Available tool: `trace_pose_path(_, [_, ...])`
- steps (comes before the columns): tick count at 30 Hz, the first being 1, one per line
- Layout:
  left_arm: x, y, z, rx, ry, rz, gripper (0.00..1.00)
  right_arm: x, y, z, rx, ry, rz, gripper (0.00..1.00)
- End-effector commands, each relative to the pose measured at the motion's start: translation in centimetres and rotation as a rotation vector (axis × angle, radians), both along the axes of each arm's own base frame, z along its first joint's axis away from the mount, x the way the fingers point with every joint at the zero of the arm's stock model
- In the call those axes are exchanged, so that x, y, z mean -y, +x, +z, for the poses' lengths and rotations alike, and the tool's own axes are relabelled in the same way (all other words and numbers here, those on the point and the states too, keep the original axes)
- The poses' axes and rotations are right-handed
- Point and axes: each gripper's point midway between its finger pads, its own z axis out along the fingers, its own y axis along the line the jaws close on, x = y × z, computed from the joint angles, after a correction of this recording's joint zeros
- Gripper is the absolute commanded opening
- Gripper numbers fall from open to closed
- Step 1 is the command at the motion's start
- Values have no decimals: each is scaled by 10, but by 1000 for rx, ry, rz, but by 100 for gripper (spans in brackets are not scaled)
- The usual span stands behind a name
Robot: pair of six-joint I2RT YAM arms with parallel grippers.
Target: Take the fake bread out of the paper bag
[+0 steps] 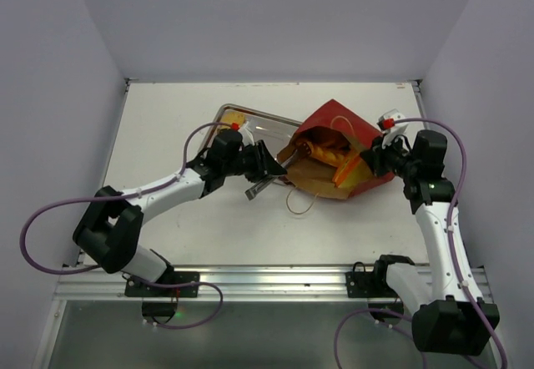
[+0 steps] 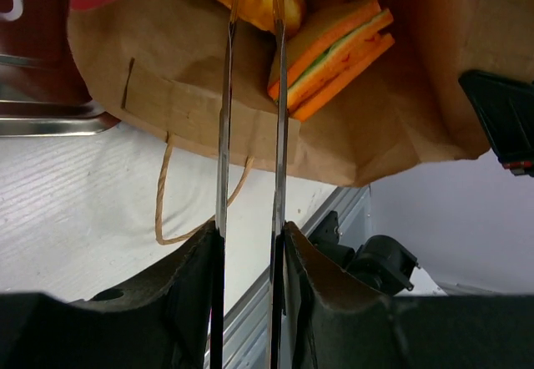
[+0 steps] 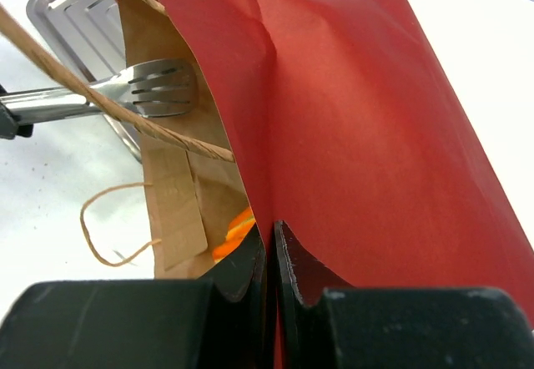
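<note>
Your right gripper pinches the paper bag steady so the tongs clamped in your left gripper can reach the fake bread inside

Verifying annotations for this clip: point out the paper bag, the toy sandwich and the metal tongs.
paper bag (image 3: 350, 93): right wrist view, red outer side.
toy sandwich (image 2: 334, 56): left wrist view, layered orange edge.
metal tongs (image 3: 167, 81): right wrist view, slotted head.

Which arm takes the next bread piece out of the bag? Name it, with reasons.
Left. The left gripper holds tongs aimed into the open mouth of the paper bag, at the fake bread. The right gripper pinches the bag's red wall, steadying it.
</note>
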Motion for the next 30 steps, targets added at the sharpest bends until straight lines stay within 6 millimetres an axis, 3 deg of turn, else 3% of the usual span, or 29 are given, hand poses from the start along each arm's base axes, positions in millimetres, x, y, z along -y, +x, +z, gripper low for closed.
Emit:
trace_pose_path(1, [9,8,11,13,-67,38,39,-3,-2,0,12,2,15,10])
trace_pose_path(12, [9,-14,-14,-83,-93,98,42,-6,-3,-1,13,8,23,11])
trace_pose_path(17, [10,-12,-18,-104,-112,150,43,-6,-3,-1,15,8,23,11])
trace_pose_path(30, [35,-1,-20,-159,-225,217,47,-6,-3,-3,15,7,28,12])
